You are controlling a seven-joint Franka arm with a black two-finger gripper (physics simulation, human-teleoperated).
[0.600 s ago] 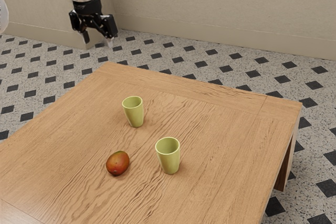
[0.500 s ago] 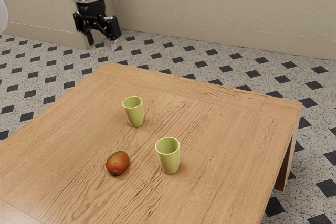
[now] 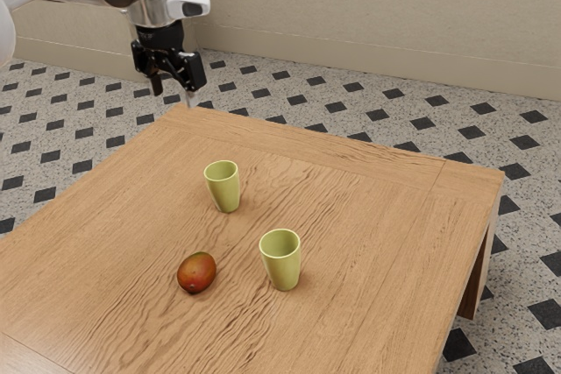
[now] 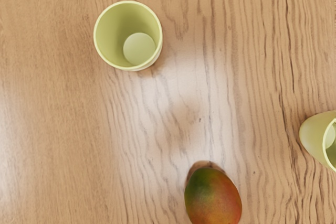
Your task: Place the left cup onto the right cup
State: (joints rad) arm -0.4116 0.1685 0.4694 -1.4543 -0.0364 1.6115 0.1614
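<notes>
Your fingers [image 3: 173, 88] are spread, with nothing between them. The hand hangs high in the air and points downward. In the exterior view it appears above the far corner of the bench [image 3: 377, 216], on that view's left, and it is well apart from everything on the bench.

Two pale green cups stand upright on the wood, mouths open and both empty. The far cup [image 3: 223, 185] stands toward the middle of the bench. The near cup [image 3: 280, 258] is closer to the camera and further to the exterior view's right. The two are apart, with bare wood between them, and neither sits on the other. A red and green mango [image 3: 196, 272] lies on its side near the near cup, on the exterior view's left of it, without touching it.

From the wrist camera you look straight down into the far cup [image 4: 127, 35] and can see its round bottom. The near cup [image 4: 320, 139] is cut off at the frame's edge. The mango [image 4: 212, 198] lies off to one side of the line between the two cups, closer to the near cup, on the grained bench [image 4: 236, 51].

Around the bench is a speckled floor [image 3: 412, 98] with black diamond tiles.
</notes>
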